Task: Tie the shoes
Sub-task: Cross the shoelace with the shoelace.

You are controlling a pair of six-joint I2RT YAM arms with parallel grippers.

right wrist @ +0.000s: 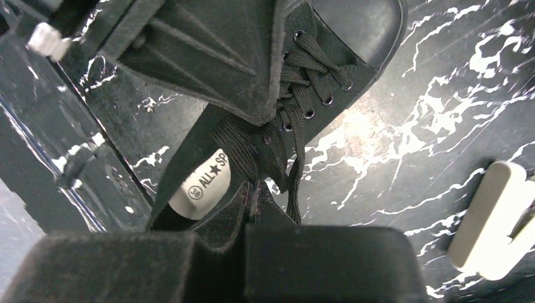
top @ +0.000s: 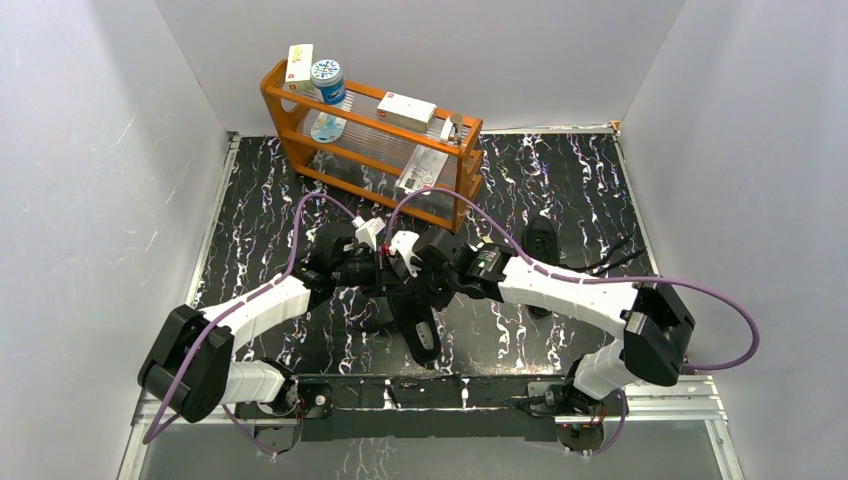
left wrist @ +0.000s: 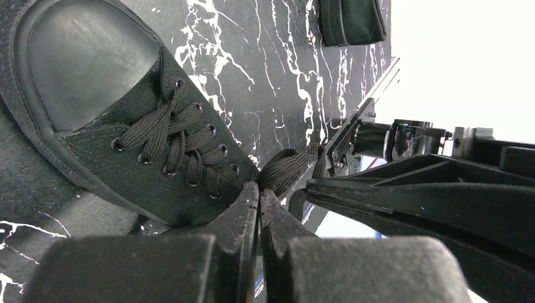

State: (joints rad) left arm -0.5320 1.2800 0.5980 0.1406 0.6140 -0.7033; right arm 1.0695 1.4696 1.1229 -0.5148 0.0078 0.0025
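Only the right wrist view shows the shoe (right wrist: 347,63) insole label (right wrist: 203,184) legibly.

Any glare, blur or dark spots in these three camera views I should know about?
Top view: even light, sharp, but the shoe is lost against the dark table. Left wrist: upper right blown out white, laces crisp, left gripper soft. Right wrist: glare on the table, right gripper blurred, insole label readable.

Shoe (left wrist: 145,139) toe cropped (top-left); heel hidden
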